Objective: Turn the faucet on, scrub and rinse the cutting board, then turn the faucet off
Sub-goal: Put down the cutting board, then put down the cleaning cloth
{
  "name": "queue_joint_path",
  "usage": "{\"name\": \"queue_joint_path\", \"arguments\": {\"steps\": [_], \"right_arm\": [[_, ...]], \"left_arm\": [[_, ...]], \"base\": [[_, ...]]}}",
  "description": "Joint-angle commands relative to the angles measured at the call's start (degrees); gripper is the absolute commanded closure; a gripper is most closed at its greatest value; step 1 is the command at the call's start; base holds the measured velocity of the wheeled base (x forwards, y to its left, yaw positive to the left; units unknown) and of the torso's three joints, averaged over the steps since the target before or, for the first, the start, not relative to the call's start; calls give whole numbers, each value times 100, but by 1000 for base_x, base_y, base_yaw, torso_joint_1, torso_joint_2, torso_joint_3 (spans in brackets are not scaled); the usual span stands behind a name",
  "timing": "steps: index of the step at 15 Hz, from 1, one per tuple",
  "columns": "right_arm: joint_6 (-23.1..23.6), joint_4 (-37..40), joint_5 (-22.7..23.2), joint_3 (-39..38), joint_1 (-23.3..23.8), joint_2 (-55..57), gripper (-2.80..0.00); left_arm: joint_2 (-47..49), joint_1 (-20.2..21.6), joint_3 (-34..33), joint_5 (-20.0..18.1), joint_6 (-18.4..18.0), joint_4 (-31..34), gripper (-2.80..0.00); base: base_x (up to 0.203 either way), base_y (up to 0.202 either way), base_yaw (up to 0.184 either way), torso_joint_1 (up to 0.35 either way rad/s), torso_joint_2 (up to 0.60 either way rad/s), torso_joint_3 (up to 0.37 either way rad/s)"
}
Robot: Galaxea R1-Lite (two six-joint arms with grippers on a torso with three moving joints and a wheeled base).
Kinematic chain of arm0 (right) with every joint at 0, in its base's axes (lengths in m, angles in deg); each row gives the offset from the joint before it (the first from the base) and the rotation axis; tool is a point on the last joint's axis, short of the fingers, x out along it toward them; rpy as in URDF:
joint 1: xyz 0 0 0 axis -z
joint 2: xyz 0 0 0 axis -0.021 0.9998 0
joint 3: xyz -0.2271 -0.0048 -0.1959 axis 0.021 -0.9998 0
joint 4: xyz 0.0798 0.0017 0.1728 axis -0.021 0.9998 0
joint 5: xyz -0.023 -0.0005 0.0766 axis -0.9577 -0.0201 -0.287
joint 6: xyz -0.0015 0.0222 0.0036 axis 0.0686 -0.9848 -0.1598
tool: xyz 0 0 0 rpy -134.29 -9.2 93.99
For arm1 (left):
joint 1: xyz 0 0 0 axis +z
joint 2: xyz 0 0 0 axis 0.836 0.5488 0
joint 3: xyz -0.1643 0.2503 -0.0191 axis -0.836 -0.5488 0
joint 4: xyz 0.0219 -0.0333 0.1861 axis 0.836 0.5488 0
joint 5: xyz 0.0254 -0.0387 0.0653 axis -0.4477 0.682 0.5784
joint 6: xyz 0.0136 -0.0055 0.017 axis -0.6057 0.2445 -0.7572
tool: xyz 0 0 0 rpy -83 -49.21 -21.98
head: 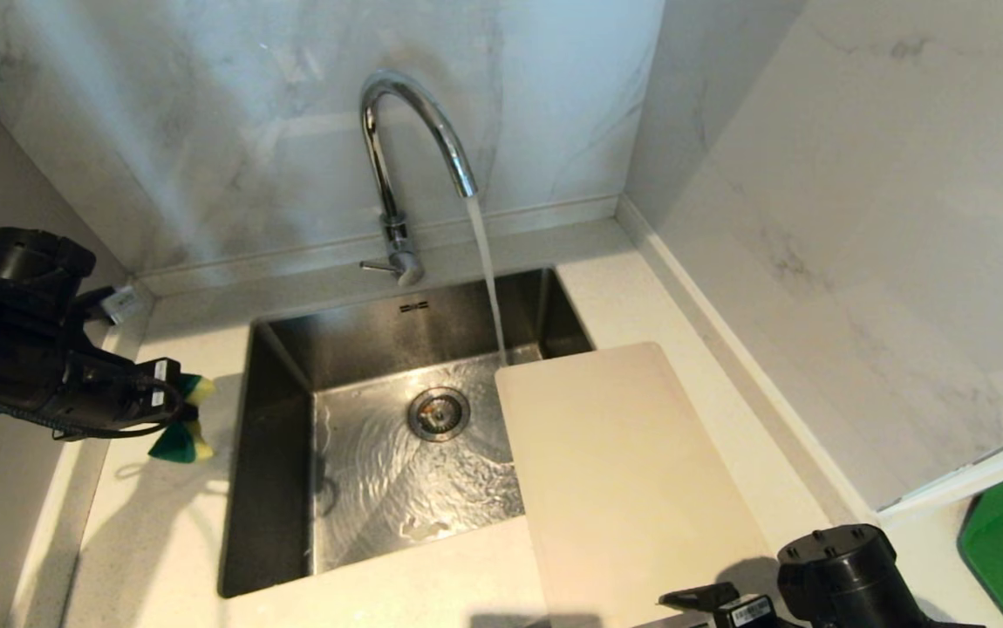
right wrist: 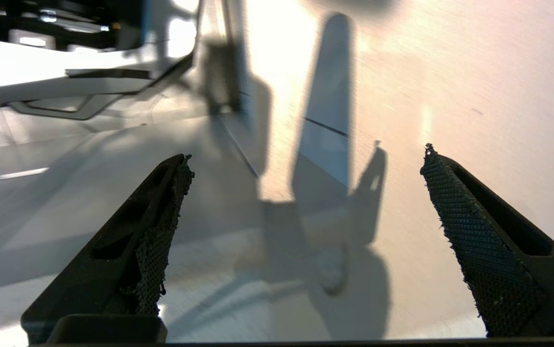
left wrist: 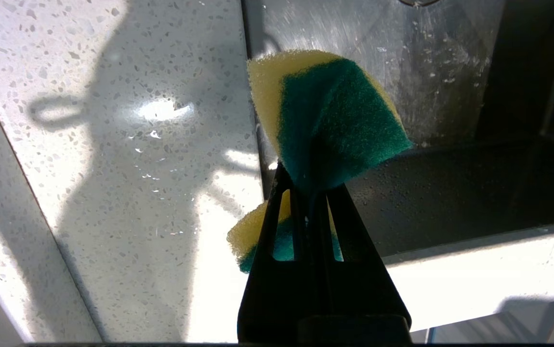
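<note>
Chrome gooseneck faucet point(head: 405, 131) pours into the steel sink point(head: 275, 453); smooth beige cutting board point(head: 624, 471) overhangs it. Left gripper point(left wrist: 308, 193) pinches a yellow-green sponge point(left wrist: 325, 115), right gripper point(right wrist: 306, 159) spread wide, empty.

Head view overlooks sink point(head: 275, 453) — wrist views hover close.

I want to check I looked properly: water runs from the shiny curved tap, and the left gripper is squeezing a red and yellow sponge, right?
Nearly. The head view shows water running from the shiny chrome gooseneck faucet, but the sponge squeezed in the left gripper is green and yellow, clearest in the left wrist view.
</note>
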Motion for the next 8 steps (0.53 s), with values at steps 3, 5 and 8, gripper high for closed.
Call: {"name": "queue_joint_path", "arguments": {"steps": [3,5,8], "right_arm": [[-119,-25,-33,-11,195,-554,-280],[-198,-108,-33,1,198,-625,-280],[-405,-325,-31,59,195,-658,0]], "left_arm": [[-133,-20,-6,-3,39,73,0],[-185,-49,-22,-7,61,120,0],[-214,-49,-26,-12,61,148,0]], "base": [[0,0,0,0,0,0],[0,0,0,0,0,0],[0,0,0,0,0,0]]}}
